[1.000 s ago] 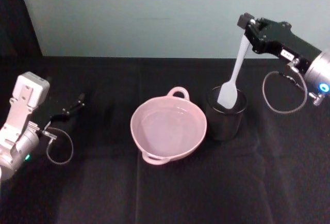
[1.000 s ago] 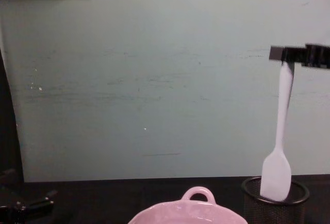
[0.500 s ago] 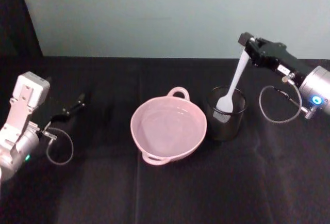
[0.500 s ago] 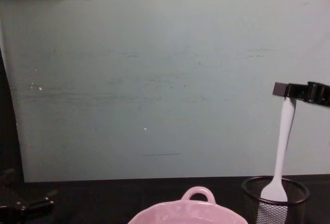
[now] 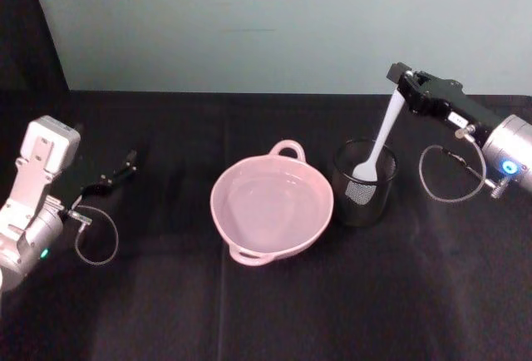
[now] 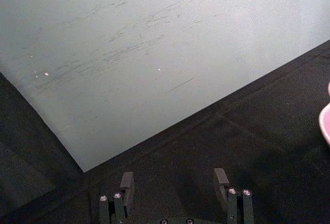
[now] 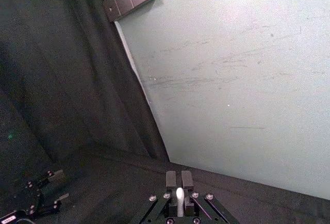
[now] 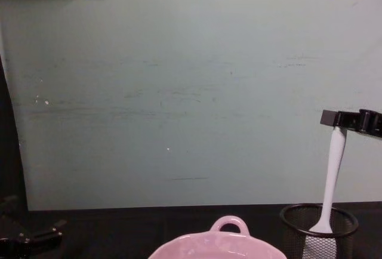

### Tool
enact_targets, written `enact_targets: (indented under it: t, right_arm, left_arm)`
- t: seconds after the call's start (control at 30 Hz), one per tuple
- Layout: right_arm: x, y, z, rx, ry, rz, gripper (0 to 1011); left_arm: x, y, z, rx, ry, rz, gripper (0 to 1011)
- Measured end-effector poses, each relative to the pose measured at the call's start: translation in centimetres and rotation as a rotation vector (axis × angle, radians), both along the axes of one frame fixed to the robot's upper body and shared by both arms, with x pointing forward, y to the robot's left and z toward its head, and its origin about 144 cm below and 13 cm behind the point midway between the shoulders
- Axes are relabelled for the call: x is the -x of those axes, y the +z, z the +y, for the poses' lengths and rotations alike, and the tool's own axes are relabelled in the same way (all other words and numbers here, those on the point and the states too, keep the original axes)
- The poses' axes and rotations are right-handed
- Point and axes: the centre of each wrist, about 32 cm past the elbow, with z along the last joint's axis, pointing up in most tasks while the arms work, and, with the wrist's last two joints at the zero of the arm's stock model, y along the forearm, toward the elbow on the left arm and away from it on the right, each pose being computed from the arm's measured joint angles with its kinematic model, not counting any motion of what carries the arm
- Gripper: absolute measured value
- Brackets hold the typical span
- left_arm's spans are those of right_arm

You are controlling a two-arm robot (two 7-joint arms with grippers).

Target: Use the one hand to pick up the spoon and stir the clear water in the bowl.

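Head view | right claw (image 5: pixel 401 86) clamped on spoon (image 5: pixel 376 141) handle-end, head down inside mesh cup (image 5: pixel 364 183) beside bowl (image 5: pixel 272 205) | left claw (image 6: pixel 175 182) open, empty, parked.

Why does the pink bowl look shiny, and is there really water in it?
Head view: the bowl is glossy, light glints along its far rim; the water shows only as faint glints. Chest view: just the bowl's rim peeks in, so no water can be judged.

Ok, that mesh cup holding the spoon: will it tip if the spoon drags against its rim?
Possibly. The mesh cup looks light, being open wire, and stands free on the cloth. The spoon leans on its rim, held by the right hand, so sideways pulls could tilt it. Its wide base probably helps.
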Motion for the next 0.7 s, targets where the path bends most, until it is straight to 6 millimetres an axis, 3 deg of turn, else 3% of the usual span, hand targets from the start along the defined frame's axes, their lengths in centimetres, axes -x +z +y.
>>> enact_targets:
  t: [0.7]
  right_arm:
    - [-0.9, -2.6, 0.3, -0.115, -0.011, 0.070, 64]
  left_arm:
    - [0.0, 0.0, 0.0, 0.000, 0.000, 0.000, 1011]
